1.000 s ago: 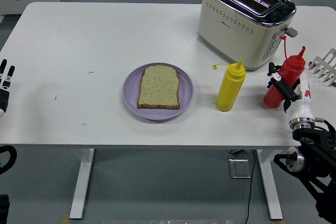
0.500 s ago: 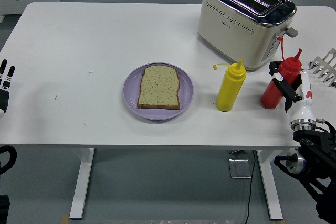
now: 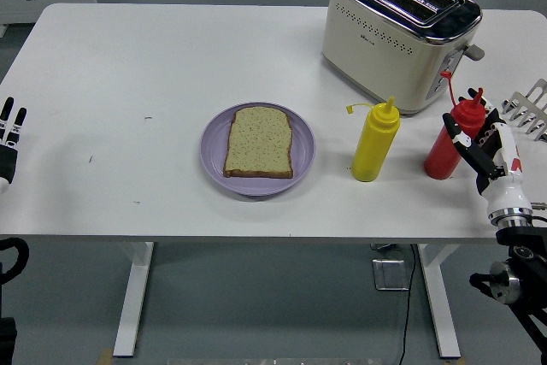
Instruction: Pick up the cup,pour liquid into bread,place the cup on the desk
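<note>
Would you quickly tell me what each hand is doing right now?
Left hand: open, holding nothing, at the table's left edge.
Right hand: fingers open beside the red bottle, not gripping it.

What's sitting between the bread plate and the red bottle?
In the head view, the yellow squeeze bottle stands upright between the purple plate and the red bottle, touching neither.

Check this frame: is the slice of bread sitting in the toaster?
No, the slice of bread lies flat on the purple plate, left of the toaster.
</note>
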